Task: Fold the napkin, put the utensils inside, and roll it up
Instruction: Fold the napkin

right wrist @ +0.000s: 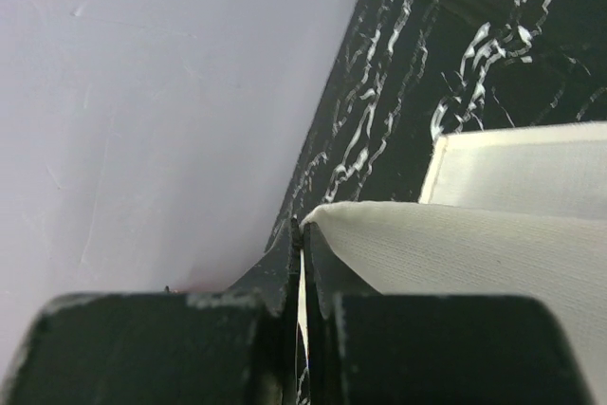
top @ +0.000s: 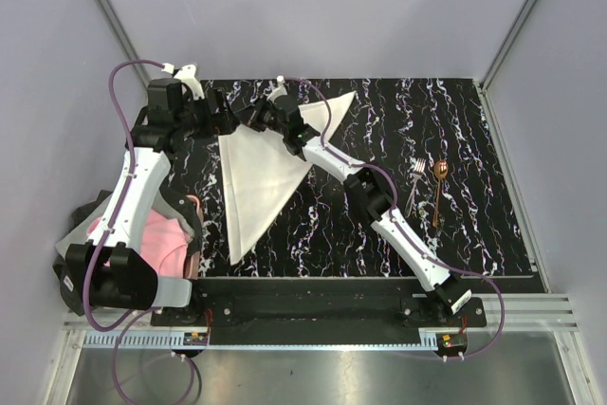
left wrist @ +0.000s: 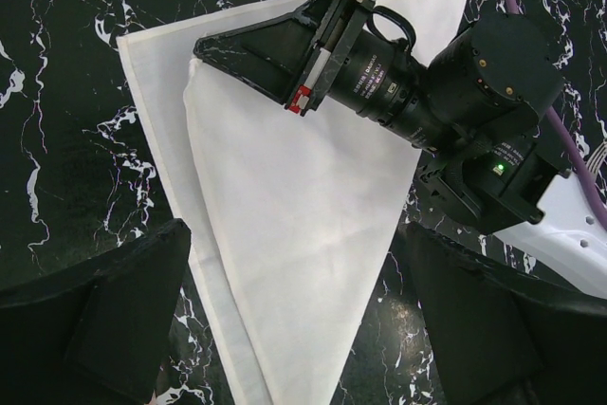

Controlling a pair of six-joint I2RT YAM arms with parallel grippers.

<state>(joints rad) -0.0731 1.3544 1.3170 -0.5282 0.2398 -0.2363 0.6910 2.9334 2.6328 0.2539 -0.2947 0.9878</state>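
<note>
Top external: cream napkin [top: 261, 177], folded triangle, corner tight in right tool [left wrist: 204, 48]; left tool [left wrist: 296, 239] agape, empty.

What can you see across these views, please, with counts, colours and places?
napkin: one, cream, folded into a triangle on the mat's left half
fork: one, silver, right part of the mat
thin utensil: one, copper-brown, just right of the fork
cloth: one, pink and grey, off the mat's left edge
mat: one, black with white veining, mid-scene
left gripper: one, black, open above the napkin
right gripper: one, black, shut on the napkin's far left corner
</note>
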